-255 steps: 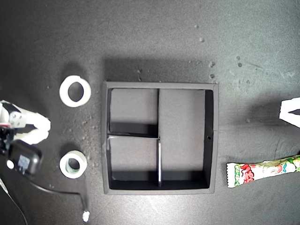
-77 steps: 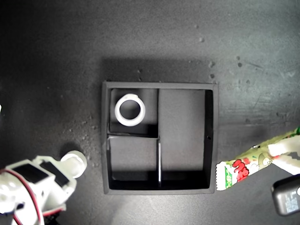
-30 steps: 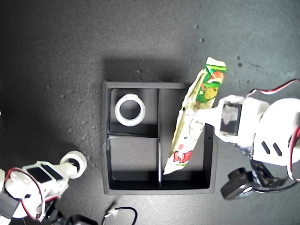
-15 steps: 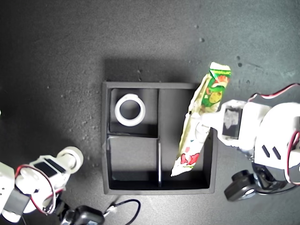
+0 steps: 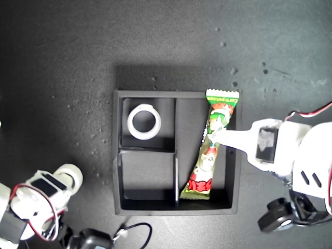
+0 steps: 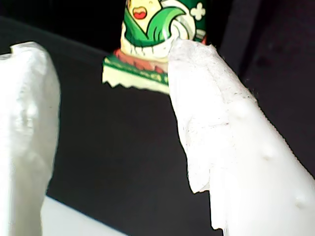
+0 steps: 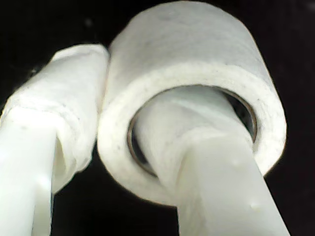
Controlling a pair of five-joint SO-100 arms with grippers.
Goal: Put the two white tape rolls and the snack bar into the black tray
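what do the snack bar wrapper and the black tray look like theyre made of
The snack bar wrapper looks like thin glossy plastic film: it shines, carries printed pictures and has a zigzag crimped end. The black tray looks like matte moulded plastic or foam: dull, no glare, thin straight dividers. Which one I cannot tell.

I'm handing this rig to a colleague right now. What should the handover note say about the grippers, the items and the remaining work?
My first gripper: open, fingers apart over the snack bar, which lies in the long compartment of the black tray.
My second gripper: shut on the smaller tape roll, one finger through its core, outside the tray toward the exterior view's lower left.
Wider tape roll: in a small compartment.
Done: bar and one roll. Left: place the held roll in the tray.
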